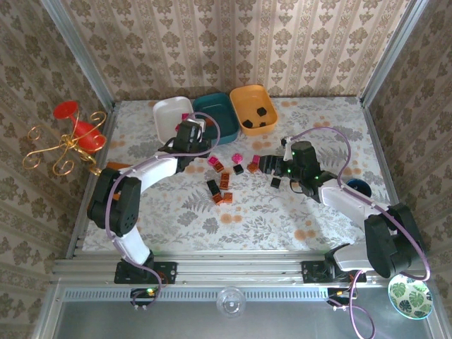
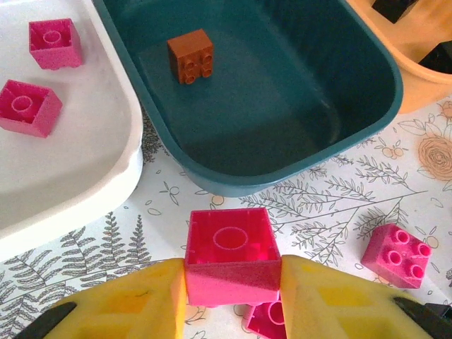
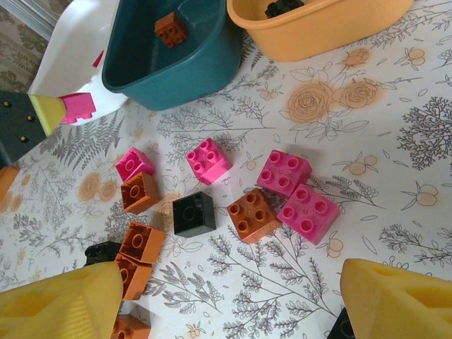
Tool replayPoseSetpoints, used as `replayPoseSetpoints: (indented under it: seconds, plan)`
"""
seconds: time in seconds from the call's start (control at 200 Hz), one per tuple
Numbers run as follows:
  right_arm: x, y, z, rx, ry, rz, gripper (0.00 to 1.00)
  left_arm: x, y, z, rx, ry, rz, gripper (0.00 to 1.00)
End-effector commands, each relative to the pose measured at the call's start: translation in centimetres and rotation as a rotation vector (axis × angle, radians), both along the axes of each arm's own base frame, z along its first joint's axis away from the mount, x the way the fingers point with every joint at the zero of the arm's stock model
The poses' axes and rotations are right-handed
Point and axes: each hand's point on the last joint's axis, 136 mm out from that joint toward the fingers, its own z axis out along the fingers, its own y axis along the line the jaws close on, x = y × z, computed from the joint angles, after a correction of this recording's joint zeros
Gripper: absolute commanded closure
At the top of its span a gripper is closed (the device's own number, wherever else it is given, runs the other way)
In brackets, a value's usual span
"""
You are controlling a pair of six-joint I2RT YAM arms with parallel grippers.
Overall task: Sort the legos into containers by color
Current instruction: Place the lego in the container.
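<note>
My left gripper (image 2: 233,282) is shut on a magenta pink lego (image 2: 229,247), held just in front of the dark teal tray (image 2: 367,92) and the white tray (image 2: 85,162). Two pink legos (image 2: 53,42) lie in the white tray, and an orange-brown lego (image 2: 191,55) lies in the teal one. The orange tray (image 1: 253,109) holds black legos. My right gripper (image 3: 229,296) hangs open above the loose pile, nothing between its fingers. Pink legos (image 3: 308,212), orange legos (image 3: 253,214) and a black lego (image 3: 193,213) lie scattered on the table below it.
A red and gold ornament (image 1: 70,134) stands off the table's left edge. A small blue cup (image 1: 358,187) sits by the right arm, and a leaf-patterned bowl (image 1: 409,296) lies at the bottom right. Wallpapered walls close the back and sides.
</note>
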Motion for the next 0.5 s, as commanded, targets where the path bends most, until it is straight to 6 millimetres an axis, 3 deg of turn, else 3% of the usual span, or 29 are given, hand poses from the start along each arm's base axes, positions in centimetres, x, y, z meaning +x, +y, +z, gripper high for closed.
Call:
replayPoseSetpoints:
  seconds: [0.0, 0.08, 0.1, 0.3, 0.495]
  plan:
    - [0.3, -0.1, 0.8, 0.004, -0.033, -0.005, 0.18, -0.1, -0.2, -0.3, -0.013, 0.008, -0.02, 0.62]
    - [0.3, -0.3, 0.8, 0.002, -0.036, -0.009, 0.18, 0.5, 0.2, 0.6, -0.02, -0.011, -0.009, 0.62]
    - [0.3, -0.3, 0.8, 0.0, -0.037, -0.009, 0.18, 1.2, 1.4, 0.9, -0.021, -0.015, 0.019, 0.62]
    - [0.3, -0.3, 0.7, 0.004, -0.037, -0.009, 0.18, 5.0, 5.7, 3.6, -0.043, -0.068, 0.124, 0.63]
    - [0.1, -0.3, 1.1, 0.01, -0.041, -0.008, 0.18, 9.9, 8.9, 3.2, -0.032, -0.058, 0.206, 0.63]
